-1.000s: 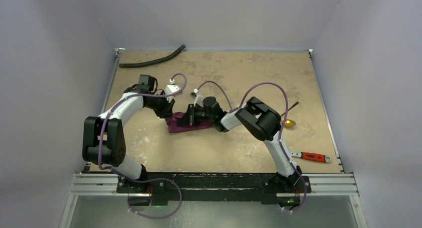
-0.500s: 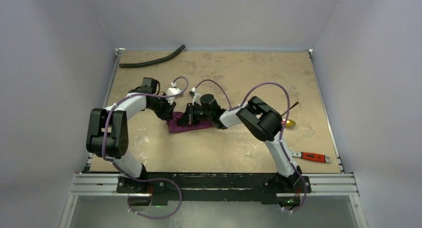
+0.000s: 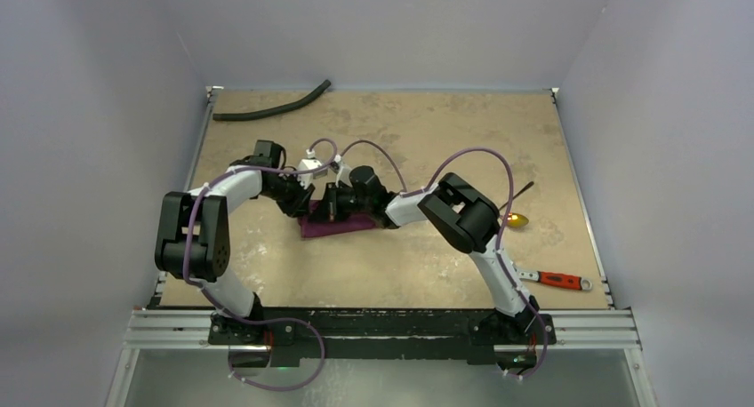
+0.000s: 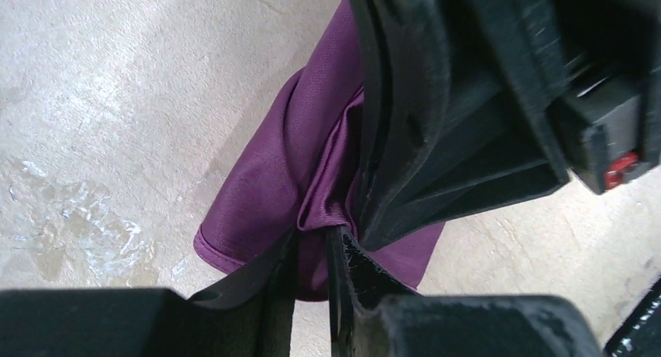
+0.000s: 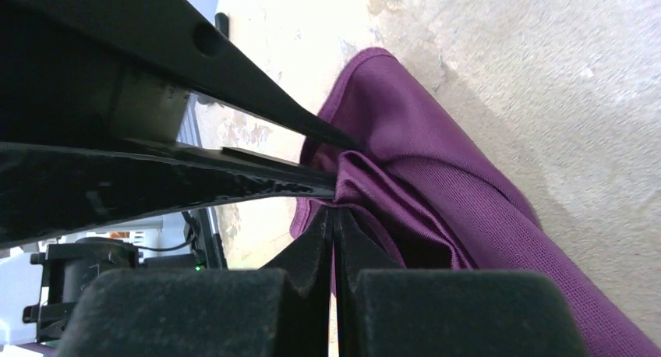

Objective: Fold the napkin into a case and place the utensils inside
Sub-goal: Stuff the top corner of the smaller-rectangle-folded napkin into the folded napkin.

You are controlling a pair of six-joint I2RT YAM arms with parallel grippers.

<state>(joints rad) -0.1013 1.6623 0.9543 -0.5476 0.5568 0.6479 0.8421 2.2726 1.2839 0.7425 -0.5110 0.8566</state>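
Plum-purple napkin (image 3: 342,226) is lying bunched mid-table (image 3: 427,123) | left gripper (image 4: 312,244) is slightly open at its raised fold | right gripper (image 5: 333,213) is pressing together on the same fold, facing it | spoon (image 3: 517,219) is lying well apart, rightward

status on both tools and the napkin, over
Left tool slightly open at napkin, at its raised fold. Right tool shut on same fold, tools tip to tip. Spoon lies apart, far right, not yet in. Nothing blocking.

napkin (image 3: 342,226): plum purple, slight sheen | bench (image 3: 427,131): mottled tan-beige | hose (image 3: 271,107): black | spoon (image 3: 517,219): gold bowl | wrench (image 3: 558,280): red handle, silver jaws | left tool (image 4: 312,242), right tool (image 5: 333,217): black
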